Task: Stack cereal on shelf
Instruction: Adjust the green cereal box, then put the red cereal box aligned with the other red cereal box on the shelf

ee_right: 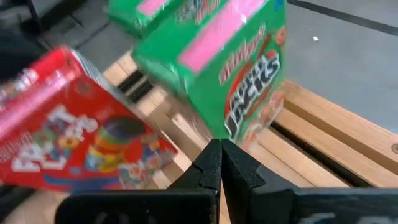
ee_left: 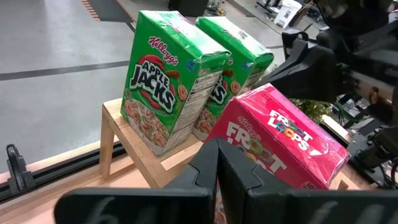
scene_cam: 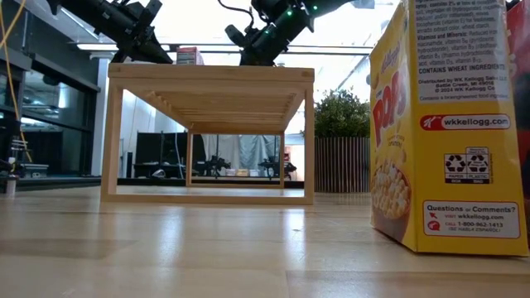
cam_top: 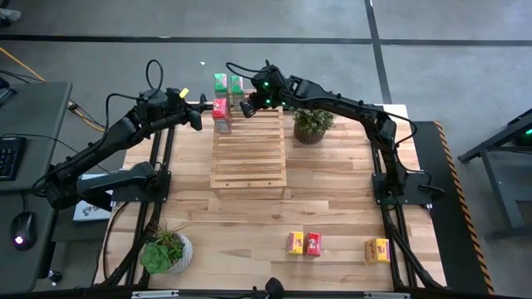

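Currently three cereal boxes sit at the shelf's [cam_top: 249, 149] far end: two green [cam_top: 228, 83], one red [cam_top: 221, 115]. Left gripper [cam_top: 194, 119] and right gripper [cam_top: 247, 106] hover beside them, fingers closed, holding nothing. Three boxes [cam_top: 304, 243] remain on the desk [cam_top: 332, 199]. Risk: a careless retreat clips the red box, toppling it.

Bright backlight glares through the low view; right wrist view motion-blurred.
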You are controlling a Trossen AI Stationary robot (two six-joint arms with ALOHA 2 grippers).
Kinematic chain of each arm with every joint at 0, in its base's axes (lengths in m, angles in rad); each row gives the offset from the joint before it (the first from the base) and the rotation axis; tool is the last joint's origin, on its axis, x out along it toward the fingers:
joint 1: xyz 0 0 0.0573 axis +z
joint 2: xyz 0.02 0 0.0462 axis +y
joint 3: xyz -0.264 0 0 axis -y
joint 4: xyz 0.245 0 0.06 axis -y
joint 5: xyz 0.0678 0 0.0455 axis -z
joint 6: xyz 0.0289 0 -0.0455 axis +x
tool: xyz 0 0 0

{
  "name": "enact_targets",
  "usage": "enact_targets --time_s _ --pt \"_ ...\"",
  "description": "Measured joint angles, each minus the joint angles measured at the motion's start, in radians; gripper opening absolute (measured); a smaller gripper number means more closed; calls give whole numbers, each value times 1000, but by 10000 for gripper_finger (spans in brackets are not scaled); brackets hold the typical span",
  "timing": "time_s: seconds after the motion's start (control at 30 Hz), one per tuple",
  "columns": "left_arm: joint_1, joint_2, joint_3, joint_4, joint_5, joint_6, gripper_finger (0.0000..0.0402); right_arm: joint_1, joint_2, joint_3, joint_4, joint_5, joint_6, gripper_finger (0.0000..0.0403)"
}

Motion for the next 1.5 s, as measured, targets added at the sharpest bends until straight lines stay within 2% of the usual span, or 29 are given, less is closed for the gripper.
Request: enact_targets --time_s 0.2,0.33,0.43,0.53,0.63,0.73,0.83,0.9,1.0,1.1,1.17,1.27,1.5 --pt "-2 -53 0 -34 74 10 0 -26 -59 0 -237 14 -116 0" --pt "-21 -120 0 -82 55 -13 0 -31 -119 -1 -505 25 -217 0" --pt "-49 -171 0 -93 45 -41 0 -3 -200 -89 -588 16 -260 0" --pt "-82 -226 0 -92 43 -75 0 35 -342 -288 -528 4 -244 0" --pt "-114 -276 0 -90 30 -122 0 88 -528 -536 -404 -52 -144 0" --pt "-145 -319 0 -88 -7 -156 0 165 -727 -742 -292 -149 11 0" --pt "-163 -345 0 -89 -44 -164 0 267 -911 -884 -183 -245 211 0" --pt "-168 -355 0 -89 -71 -166 0 337 -1015 -959 -92 -271 369 0" --pt "-167 -359 0 -89 -89 -180 0 428 -1128 -1062 98 -244 564 0" --pt "-167 -356 0 -89 -90 -182 0 471 -1183 -1143 291 -142 674 3" --pt "-167 -351 0 -89 -90 -189 0 470 -1189 -1173 353 -114 740 16" --pt "-167 -351 0 -90 -90 -204 0 457 -1165 -1166 308 -175 755 60" --pt "-167 -351 0 -90 -90 -217 0 419 -1079 -1107 214 -407 711 225"
